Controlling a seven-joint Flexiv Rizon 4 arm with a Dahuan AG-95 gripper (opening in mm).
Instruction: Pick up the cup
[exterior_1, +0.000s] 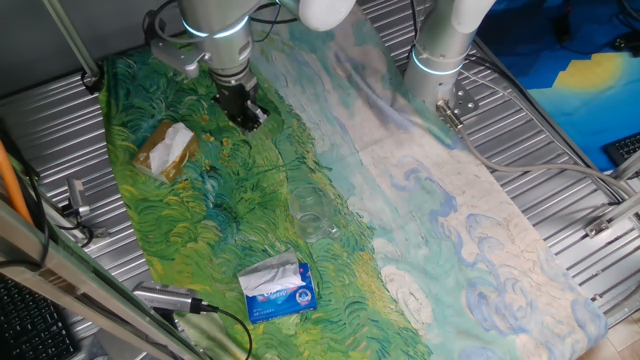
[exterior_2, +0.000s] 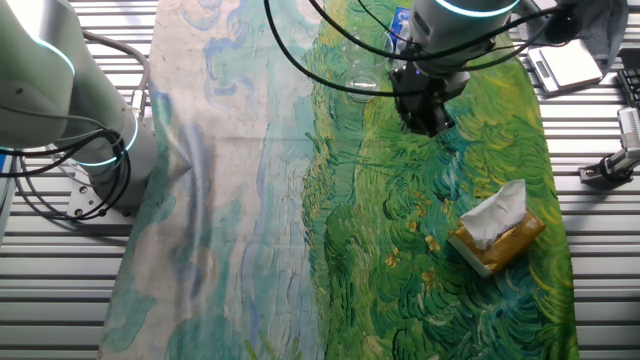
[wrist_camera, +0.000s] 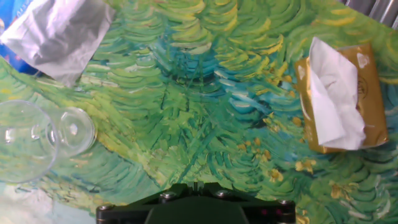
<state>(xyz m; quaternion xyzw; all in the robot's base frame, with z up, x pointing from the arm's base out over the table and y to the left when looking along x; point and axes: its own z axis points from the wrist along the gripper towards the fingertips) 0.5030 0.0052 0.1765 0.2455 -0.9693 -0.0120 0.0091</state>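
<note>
Swirling green, yellow and blue paint strokes cover the cloth (exterior_1: 420, 200) spread over the ribbed metal table (exterior_1: 560, 130). On it the cup (wrist_camera: 37, 140) stands upright on its base — in the hand view its wide round rim appears nearer the left edge and its small round base nearer the middle. It rests well to the left of the gripper's line of sight, below the blue-and-white tissue packet (wrist_camera: 53, 31); the brown packet (wrist_camera: 339, 96) with white paper sits far to the right. From one fixed view the gripper (exterior_1: 245, 115) hangs above the cloth, apart from the cup and holding nothing — whether its jaws are parted I cannot tell.
</note>
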